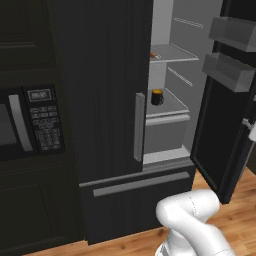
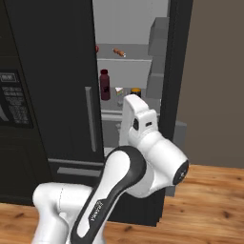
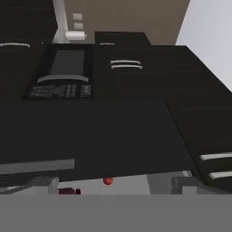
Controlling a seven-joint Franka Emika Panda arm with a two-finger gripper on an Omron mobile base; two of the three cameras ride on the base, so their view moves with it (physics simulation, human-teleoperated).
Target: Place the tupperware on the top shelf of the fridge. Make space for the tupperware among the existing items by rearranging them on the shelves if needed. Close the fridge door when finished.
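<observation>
Tupperware cannot be located in these views, while the fridge (image 2: 133, 71) top shelf (image 2: 128, 56) is seen at upper centre, above the raised arm, whose gripper is spread wide and empty

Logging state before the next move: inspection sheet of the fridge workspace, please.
Surface: top shelf holds a skewer and a red fruit.
Job's things: fridge, right door open, left door shut; tupperware, nothing seen.
Clutter: lower shelf carries a dark-red bottle, a small wedge and a black mug with an orange inside.
Claw: open, holding nothing.
Cables: nothing seen.
Surroundings: microwave left of the fridge; wooden floor.
</observation>
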